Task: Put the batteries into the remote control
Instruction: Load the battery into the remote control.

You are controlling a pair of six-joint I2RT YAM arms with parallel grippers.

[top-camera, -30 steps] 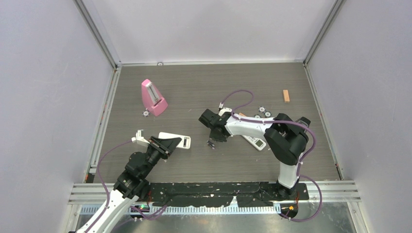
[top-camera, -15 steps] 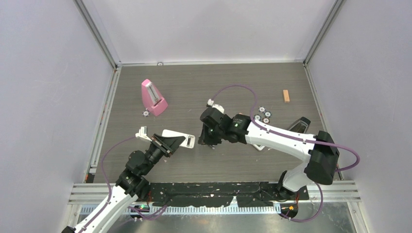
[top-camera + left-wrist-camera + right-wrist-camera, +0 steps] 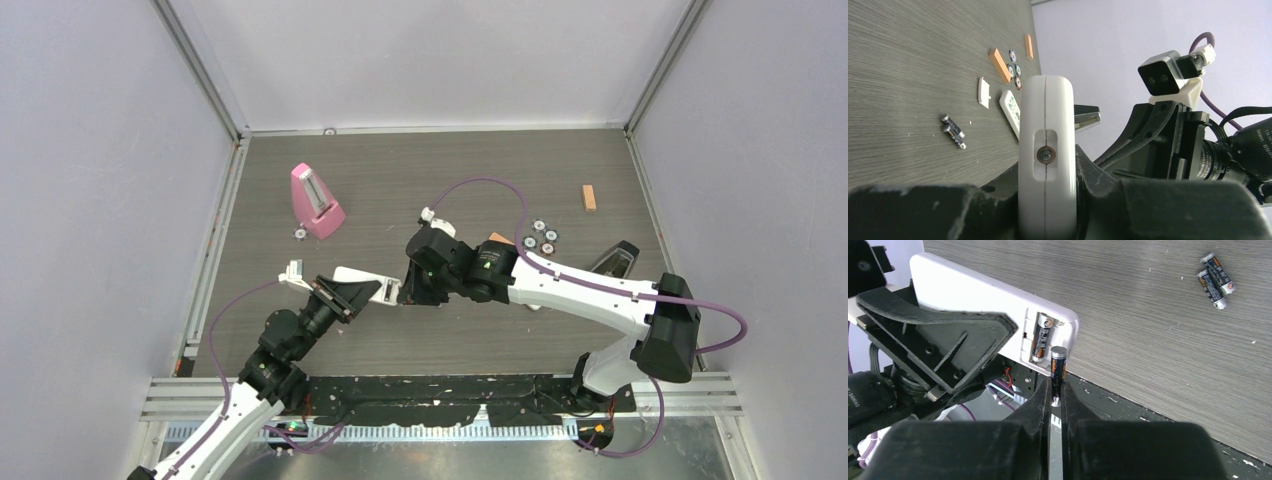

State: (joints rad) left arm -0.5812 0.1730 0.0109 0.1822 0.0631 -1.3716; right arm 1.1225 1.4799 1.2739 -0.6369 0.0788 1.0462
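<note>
My left gripper [image 3: 347,296] is shut on the long white remote control [image 3: 368,283] and holds it flat above the table; its end fills the left wrist view [image 3: 1047,150]. The open bay faces my right gripper [image 3: 1055,396], and one battery [image 3: 1039,337] lies in it. The right gripper is shut on a second battery [image 3: 1058,367], held upright just at the bay's edge. Two more batteries [image 3: 1215,280] lie side by side on the table, also seen from the left wrist [image 3: 953,131].
A pink metronome [image 3: 316,200] stands at the back left. Round discs [image 3: 544,236] and an orange block [image 3: 589,197] lie at the back right. A shorter remote [image 3: 1012,107], a small white piece [image 3: 983,92] and another orange block [image 3: 998,65] lie under the right arm.
My right arm has stretched out to the left, bringing its battery from the table's middle up to the remote's bay. The left arm has shifted the remote slightly right.
</note>
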